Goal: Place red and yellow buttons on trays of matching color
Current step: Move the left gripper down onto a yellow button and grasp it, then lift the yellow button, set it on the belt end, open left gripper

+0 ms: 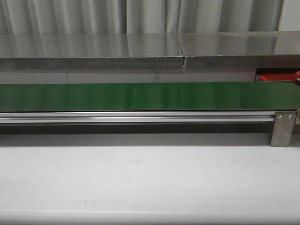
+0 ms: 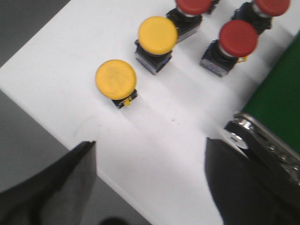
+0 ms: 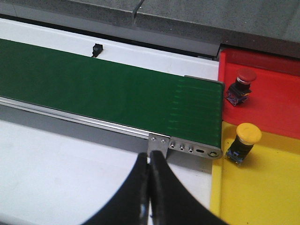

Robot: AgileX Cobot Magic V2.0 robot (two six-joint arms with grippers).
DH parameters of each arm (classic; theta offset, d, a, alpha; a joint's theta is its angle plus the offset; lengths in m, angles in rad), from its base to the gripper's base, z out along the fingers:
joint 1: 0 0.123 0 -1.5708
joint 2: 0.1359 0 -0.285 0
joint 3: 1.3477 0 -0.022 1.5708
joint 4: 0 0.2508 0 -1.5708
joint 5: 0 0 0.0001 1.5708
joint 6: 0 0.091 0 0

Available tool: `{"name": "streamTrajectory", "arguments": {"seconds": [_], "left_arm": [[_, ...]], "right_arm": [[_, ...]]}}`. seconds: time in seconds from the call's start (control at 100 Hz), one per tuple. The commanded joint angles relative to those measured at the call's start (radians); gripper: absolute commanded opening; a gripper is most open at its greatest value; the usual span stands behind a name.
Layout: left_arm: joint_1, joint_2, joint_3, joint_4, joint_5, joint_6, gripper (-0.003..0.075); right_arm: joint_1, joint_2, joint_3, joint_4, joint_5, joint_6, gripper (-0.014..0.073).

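Observation:
In the left wrist view two yellow buttons (image 2: 116,79) (image 2: 157,35) and three red buttons (image 2: 238,38) (image 2: 193,5) (image 2: 271,6) stand on the white table beside the green belt's end (image 2: 276,103). My left gripper (image 2: 151,164) is open and empty, short of the nearest yellow button. In the right wrist view a red button (image 3: 245,78) stands on the red tray (image 3: 276,98) and a yellow button (image 3: 248,133) stands on the yellow tray (image 3: 262,187). My right gripper (image 3: 150,161) is shut and empty over the white table near the belt's end. Neither gripper shows in the front view.
The green conveyor belt (image 1: 150,96) runs across the table with a metal rail (image 1: 136,117) and bracket (image 1: 282,129). A grey stone ledge (image 1: 93,51) lies behind it. The red tray's corner (image 1: 276,78) shows at far right. The table edge (image 2: 51,136) is close to the left gripper.

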Motion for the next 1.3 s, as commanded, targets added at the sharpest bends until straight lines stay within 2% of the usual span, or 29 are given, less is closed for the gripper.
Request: {"name": "streamTrajectory", "arguments": {"seconds": [0.0,0.15,0.43,0.59,0.86,0.96,1.15,1.29], "left_arm": [[0.033,0.022,-0.058,-0.011,-0.006,-0.002,0.0624],[0.066,0.130,-0.143,-0.011,0.089,0.003,0.0617],[0.072,0.324,-0.333,-0.032,0.202,0.166,0.0612],[0.072,0.402,-0.416,-0.043,0.201,0.177,0.0564],[0.072,0.489,-0.465,-0.062,0.188,0.177,0.0560],[0.072,0.500,-0.467,-0.062,0.173,0.182,0.0481],[0.072,0.502,-0.469,-0.062,0.171,0.182,0.0260],[0.072,0.502,-0.478,-0.065,0.178,0.182,0.0186]], "right_arm": [[0.001,0.001,-0.025,0.007,-0.072,-0.008,-0.0076],[0.001,0.001,-0.025,0.007,-0.072,-0.008,-0.0076],[0.001,0.001,-0.025,0.007,-0.072,-0.008,-0.0076],[0.001,0.001,-0.025,0.007,-0.072,-0.008,-0.0076],[0.001,0.001,-0.025,0.007,-0.072,-0.008,-0.0076],[0.001,0.001,-0.025,0.007,-0.073,-0.008,-0.0076],[0.001,0.001,-0.025,0.007,-0.073,-0.008,-0.0076],[0.001,0.001,-0.025,0.007,-0.073,-0.008,-0.0076]]}}
